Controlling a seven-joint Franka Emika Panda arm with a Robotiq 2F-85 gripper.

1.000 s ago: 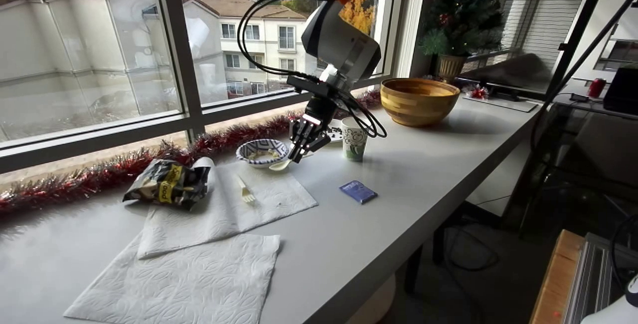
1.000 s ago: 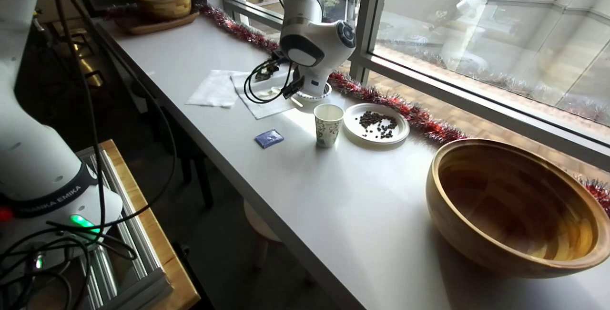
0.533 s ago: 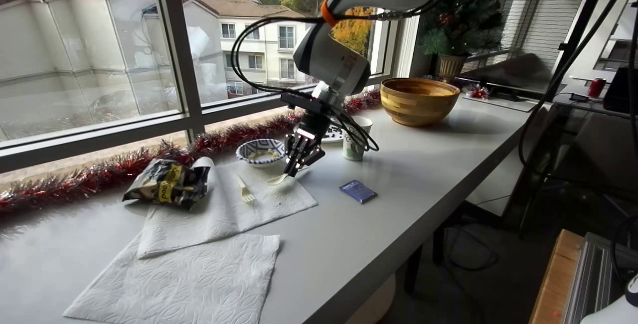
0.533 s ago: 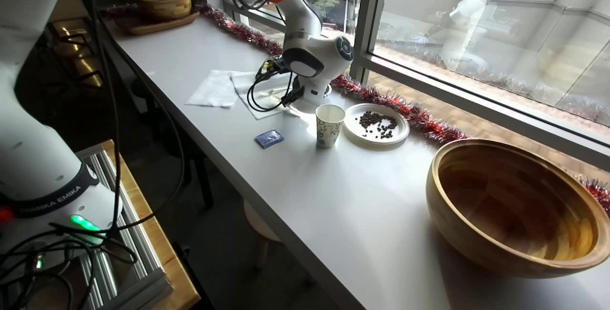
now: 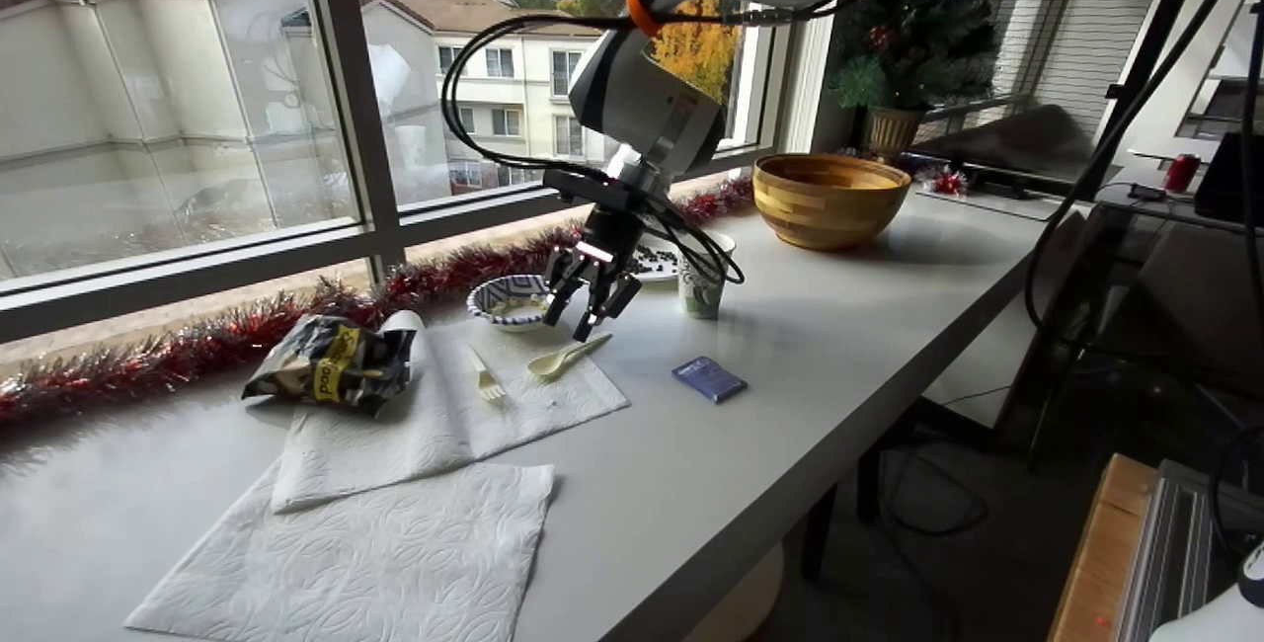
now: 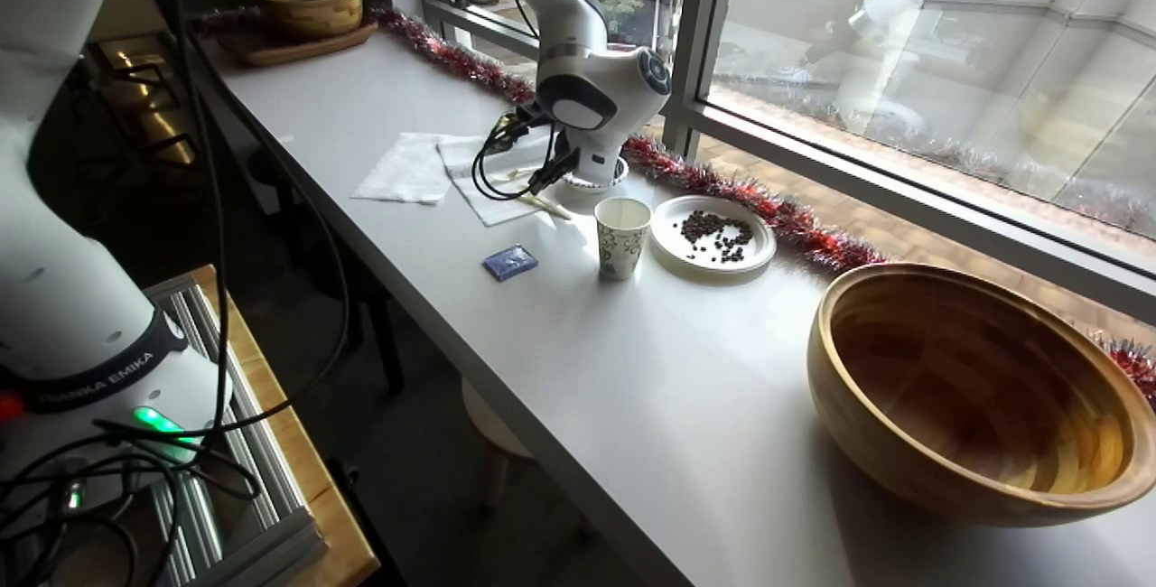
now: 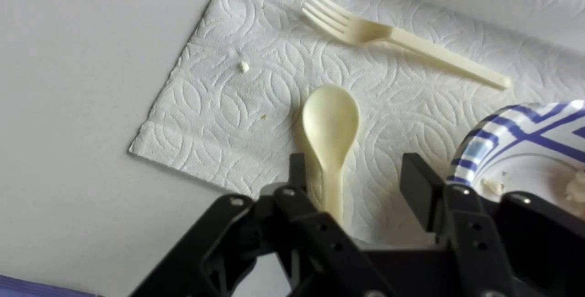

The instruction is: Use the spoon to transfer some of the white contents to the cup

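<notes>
Wrist view: the spoon [image 7: 331, 121] lies just beside the patterned bowl [image 7: 475, 148], not gripped, its scoop on a paper napkin [image 7: 205, 121] presumably laid to keep it clean. The end effector [image 7: 355, 180] is spread, the spoon's handle showing in its gap, nearer one side; that stance would suit a pinch across the slim handle. Whether they touch I cannot tell. The patterned bowl carries the white contents [image 7: 577, 188], close for scooping. Near it, the fork [image 7: 365, 31] shares that napkin. In both exterior views the cup [image 6: 621, 242] stands upright on the patterned bowl's side away from the fork, presumably ready to receive.
</notes>
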